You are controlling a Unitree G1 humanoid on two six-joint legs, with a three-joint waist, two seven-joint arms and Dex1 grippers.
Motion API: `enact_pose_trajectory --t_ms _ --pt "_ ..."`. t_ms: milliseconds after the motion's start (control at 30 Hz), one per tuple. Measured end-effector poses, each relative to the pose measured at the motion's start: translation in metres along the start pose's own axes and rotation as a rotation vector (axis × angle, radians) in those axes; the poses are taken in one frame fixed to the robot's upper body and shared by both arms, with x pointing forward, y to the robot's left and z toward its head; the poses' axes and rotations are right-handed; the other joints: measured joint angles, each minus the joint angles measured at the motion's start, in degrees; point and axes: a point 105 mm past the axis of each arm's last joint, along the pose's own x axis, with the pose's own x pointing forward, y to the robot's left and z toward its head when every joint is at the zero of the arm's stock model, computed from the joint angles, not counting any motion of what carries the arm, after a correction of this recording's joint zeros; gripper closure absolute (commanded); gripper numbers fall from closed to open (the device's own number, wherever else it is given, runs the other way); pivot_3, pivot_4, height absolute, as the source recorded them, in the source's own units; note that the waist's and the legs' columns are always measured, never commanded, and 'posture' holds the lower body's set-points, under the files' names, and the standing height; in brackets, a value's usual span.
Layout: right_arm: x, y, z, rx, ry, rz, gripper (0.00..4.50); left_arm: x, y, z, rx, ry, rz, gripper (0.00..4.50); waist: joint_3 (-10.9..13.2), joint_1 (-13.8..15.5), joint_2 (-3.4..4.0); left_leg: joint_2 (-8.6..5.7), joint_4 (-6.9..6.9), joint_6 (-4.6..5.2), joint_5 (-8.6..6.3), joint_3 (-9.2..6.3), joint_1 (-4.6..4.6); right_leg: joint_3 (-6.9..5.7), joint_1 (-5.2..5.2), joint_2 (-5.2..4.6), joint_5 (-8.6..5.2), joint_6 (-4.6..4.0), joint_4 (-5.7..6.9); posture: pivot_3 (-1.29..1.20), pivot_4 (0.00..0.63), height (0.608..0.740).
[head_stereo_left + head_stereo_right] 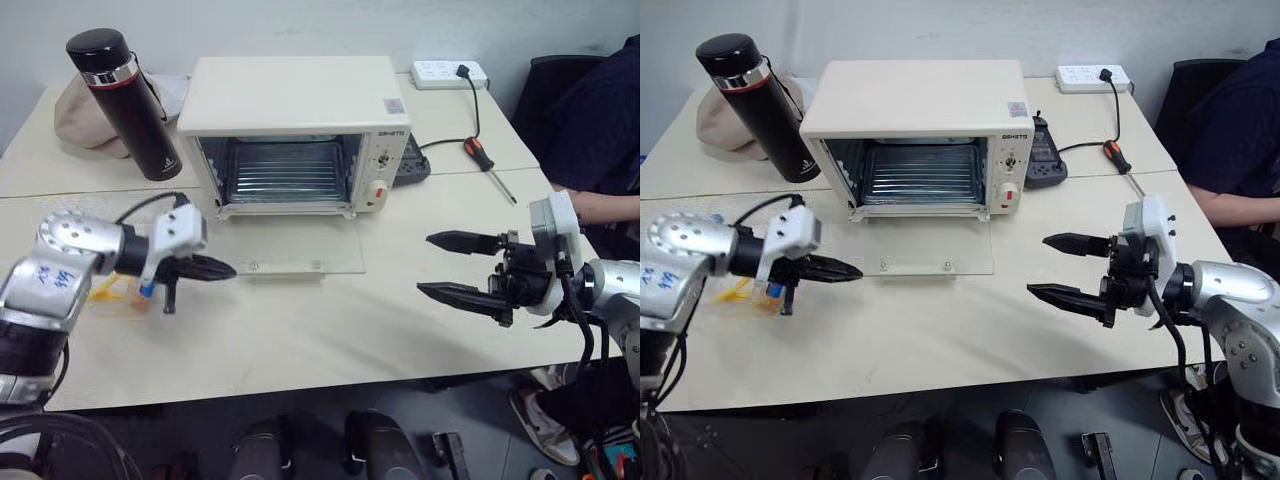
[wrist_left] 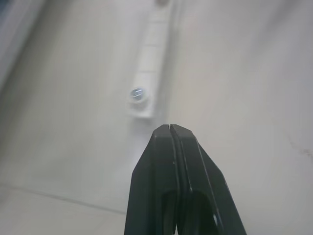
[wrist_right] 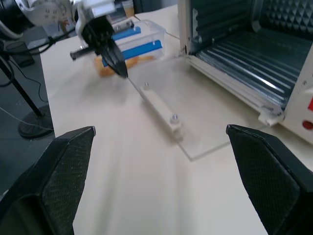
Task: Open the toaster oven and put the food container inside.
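Right wrist view: clear food container (image 3: pixel 139 41), blue clips, seemingly yellow sticks inside.

Toaster oven (image 1: pixel 295 95) matt cream; door (image 1: pixel 300 250) clear glass.

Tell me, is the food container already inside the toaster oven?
No, the food container sits on the table beside the open toaster oven, behind the left hand, and the wire rack is bare.
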Motion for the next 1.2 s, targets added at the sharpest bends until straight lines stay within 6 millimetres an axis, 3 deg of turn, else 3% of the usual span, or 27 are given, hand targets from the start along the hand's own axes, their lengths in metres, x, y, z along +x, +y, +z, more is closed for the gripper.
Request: enact_pose_trajectory --t_ms 333,433,567,800,833,1000,1200 --pt "0.031 -0.002 0.019 -0.045 -0.022 0.170 0.00 0.009 -0.009 -0.017 -0.117 0.003 0.211 4.49 0.01 0.12 -0.02 -0.02 0.10 0.00 -0.04 -0.04 -0.12 0.08 -0.02 -0.07 -0.01 -0.02 -0.04 0.00 0.150 0.740" --pt "0.043 -0.001 0.022 -0.056 -0.033 0.245 0.00 -0.013 -0.025 -0.002 -0.228 -0.136 0.272 3.65 0.01 -0.49 -0.02 0.06 0.05 -0.01 -0.04 -0.02 -0.11 0.13 -0.02 -0.06 -0.01 -0.02 -0.02 0.00 0.150 0.740" --pt "0.057 -0.006 0.021 -0.050 -0.026 0.330 0.00 -0.044 -0.069 0.007 -0.350 -0.244 0.333 2.48 0.00 -0.64 -0.01 0.09 0.07 -0.10 -0.01 -0.11 -0.03 0.15 0.04 0.01 -0.03 -0.05 -0.06 0.00 0.150 0.740" --pt "0.072 -0.014 0.028 -0.046 -0.035 0.447 0.00 -0.086 -0.112 -0.046 -0.664 -0.168 0.698 0.35 -0.02 0.19 -0.04 0.03 0.20 -0.15 -0.14 -0.37 0.00 -0.04 0.17 -0.09 -0.05 -0.17 -0.07 0.00 0.150 0.740" --pt "0.074 -0.014 0.030 -0.047 -0.036 0.468 0.00 -0.096 -0.112 -0.052 -0.696 -0.180 0.785 0.06 -0.02 0.28 -0.04 0.00 0.20 -0.16 -0.16 -0.46 0.00 -0.11 0.23 -0.14 -0.07 -0.20 -0.08 0.00 0.150 0.740" --pt "0.079 -0.012 0.034 -0.075 -0.035 0.524 0.00 -0.126 -0.099 -0.066 -0.853 -0.277 1.090 0.02 -0.03 0.87 -0.05 -0.07 0.19 -0.30 -0.29 -0.73 0.02 -0.33 0.44 -0.31 -0.07 -0.24 -0.11 0.00 0.150 0.740" --pt "0.083 -0.012 0.032 -0.088 -0.041 0.528 0.00 -0.131 -0.067 -0.083 -1.187 -0.529 1.283 0.02 -0.16 1.30 -0.25 -0.17 0.26 -0.17 -0.15 -0.77 0.05 -0.49 0.60 -0.29 -0.04 -0.16 -0.03 0.00 0.150 0.740"
